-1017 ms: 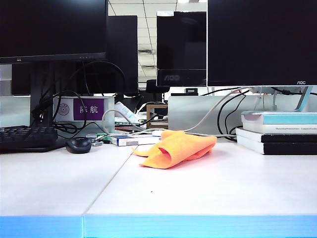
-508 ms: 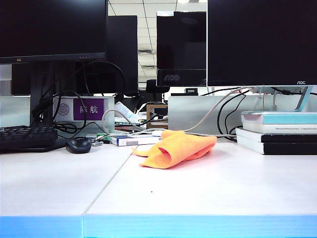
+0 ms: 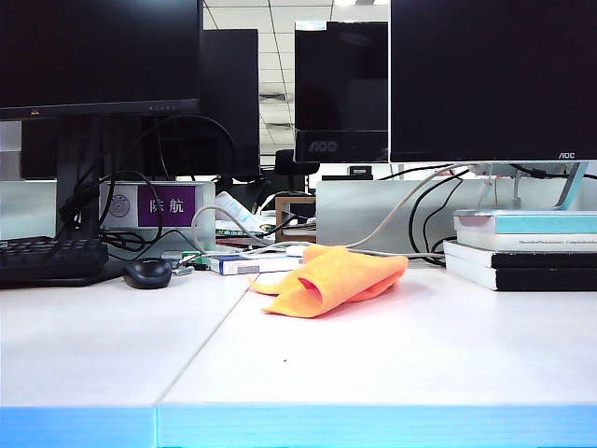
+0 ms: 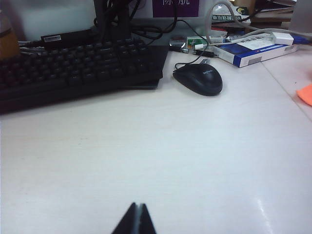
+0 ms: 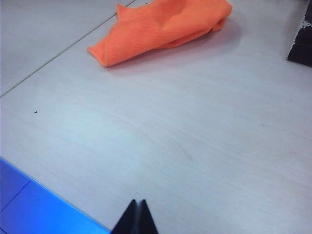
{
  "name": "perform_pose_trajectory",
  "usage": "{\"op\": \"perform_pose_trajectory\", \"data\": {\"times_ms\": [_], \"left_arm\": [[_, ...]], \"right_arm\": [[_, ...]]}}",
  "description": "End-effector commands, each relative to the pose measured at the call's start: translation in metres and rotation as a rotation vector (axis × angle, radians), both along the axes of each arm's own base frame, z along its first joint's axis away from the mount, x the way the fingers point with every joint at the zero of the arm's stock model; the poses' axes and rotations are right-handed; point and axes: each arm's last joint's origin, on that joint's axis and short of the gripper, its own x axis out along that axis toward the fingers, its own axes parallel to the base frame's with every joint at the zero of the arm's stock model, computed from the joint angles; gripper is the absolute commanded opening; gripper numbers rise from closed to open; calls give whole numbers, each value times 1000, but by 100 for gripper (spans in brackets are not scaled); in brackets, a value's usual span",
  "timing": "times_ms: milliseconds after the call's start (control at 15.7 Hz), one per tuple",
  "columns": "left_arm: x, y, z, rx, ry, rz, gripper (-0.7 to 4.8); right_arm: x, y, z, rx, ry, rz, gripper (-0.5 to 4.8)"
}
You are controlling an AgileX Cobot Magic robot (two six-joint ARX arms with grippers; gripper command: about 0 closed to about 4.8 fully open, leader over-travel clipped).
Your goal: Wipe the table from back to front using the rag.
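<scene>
The orange rag [image 3: 331,279] lies crumpled near the back middle of the white table [image 3: 392,355], just right of its seam line. The right wrist view shows the same rag [image 5: 161,29] well ahead of my right gripper [image 5: 137,202], which is shut and empty above the table's blue front edge [image 5: 34,209]. My left gripper [image 4: 137,205] is also shut and empty, over bare table [image 4: 146,146] short of a keyboard and mouse; a corner of the rag [image 4: 305,93] shows at the frame edge. Neither arm appears in the exterior view.
A black keyboard [image 3: 47,259] and black mouse [image 3: 147,273] sit at the back left. Stacked books [image 3: 527,247] stand at the back right. Monitors, cables and a blue-and-white box [image 3: 247,264] line the back edge behind the rag.
</scene>
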Motion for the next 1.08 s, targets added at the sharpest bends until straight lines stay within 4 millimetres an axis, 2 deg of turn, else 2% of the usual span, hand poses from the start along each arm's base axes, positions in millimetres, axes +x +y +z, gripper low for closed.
{"op": "perform_pose_trajectory", "data": {"times_ms": [64, 191, 254, 508, 635, 890, 1017, 1080], "left_arm": [[0, 0, -1, -1, 11, 1, -5], [0, 0, -1, -1, 11, 1, -5], [0, 0, -1, -1, 11, 1, -5], [0, 0, -1, -1, 11, 1, -5], [0, 0, -1, -1, 11, 1, -5], [0, 0, -1, -1, 11, 1, -5], [0, 0, -1, -1, 11, 1, -5], [0, 0, -1, -1, 11, 1, -5]], "right_arm": [[0, 0, 2, 7, -12, 1, -1], [0, 0, 2, 8, -12, 0, -1], [3, -4, 1, -50, -40, -138, -1], [10, -13, -10, -128, -62, -406, -1], [16, -16, -12, -77, -106, -504, -1], [27, -22, -15, 4, -245, -566, -1], [32, -21, -32, 115, -227, -586, -1], [32, -21, -32, 136, -217, -580, -1]]}}
